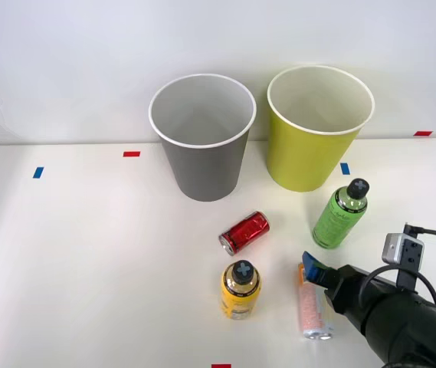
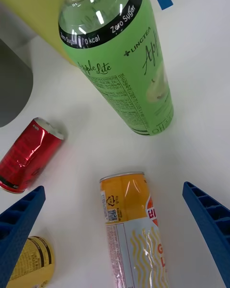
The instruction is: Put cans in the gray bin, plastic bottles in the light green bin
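The slim orange-and-pink can (image 1: pixel 310 304) (image 2: pixel 132 230) lies on its side on the white table, below the two spread blue fingers of my right gripper (image 1: pixel 315 277) (image 2: pixel 115 235), which is open and touches nothing. A shiny red can (image 1: pixel 244 231) (image 2: pixel 28 156) lies on its side nearer the middle. The green bottle (image 1: pixel 340 214) (image 2: pixel 120 57) stands upright just beyond the gripper, and the yellow bottle (image 1: pixel 240 289) (image 2: pixel 28 266) stands to the slim can's left. At the back stand the gray bin (image 1: pixel 202 142) and the light green bin (image 1: pixel 317 130).
Small red and blue tape marks dot the table (image 1: pixel 87 245), such as one blue mark (image 1: pixel 345 168) by the light green bin. A white wall rises behind the bins. A cable and small camera box (image 1: pixel 403 251) sit on my right wrist.
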